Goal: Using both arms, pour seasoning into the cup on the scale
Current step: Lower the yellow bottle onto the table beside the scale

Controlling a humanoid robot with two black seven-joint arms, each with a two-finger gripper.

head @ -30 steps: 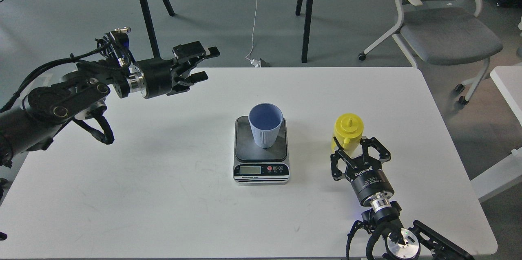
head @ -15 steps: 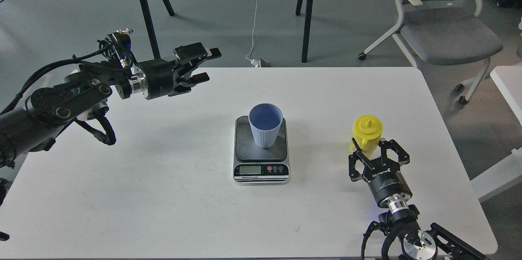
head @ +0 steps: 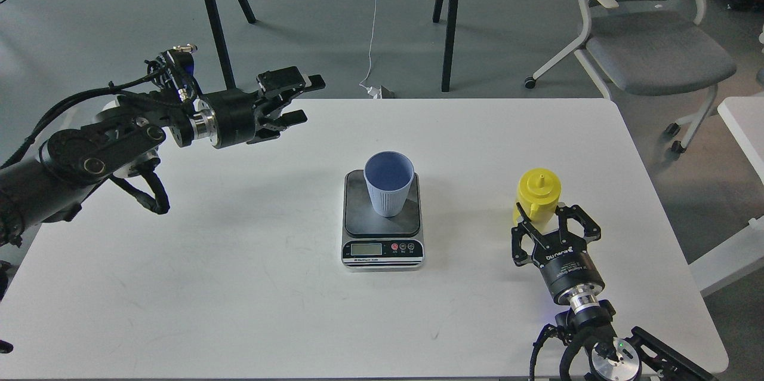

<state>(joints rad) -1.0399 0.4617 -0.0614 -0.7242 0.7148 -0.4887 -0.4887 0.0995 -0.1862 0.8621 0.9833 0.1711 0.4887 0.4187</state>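
Seasoning (head: 538,193) stands upright on the right half of the white bench (head: 250,285), a yellow bottle with its pointed nozzle up. Right claw (head: 555,221) is right at its near side, fingers spread and reaching around the lower body, though whether the pads touch the plastic I cannot tell from this angle. Clear white surface lies beyond the bottle toward the far edge, and more between it and the right edge.

Over at centre, the cup (head: 388,183) sits upright on the scale (head: 382,223), toward the back of the dark platform, its mouth open to the camera. Display and buttons face the near side. Bottle and scale are well apart, with bare bench between them.

Left claw (head: 295,99) hovers above the far-left part of the bench, near the far edge, its two fingers parted and pointing right, holding nothing. Left arm (head: 101,148) comes in over the left edge, cables looping under it. Plenty of open surface between that claw and the cup, and the whole near-left stretch is plain white.

Beyond the far edge stand black legs (head: 215,17) of a rack on the grey floor, and off the far-right corner a grey chair (head: 650,34). At the right edge, a second white surface (head: 743,124) pokes in.
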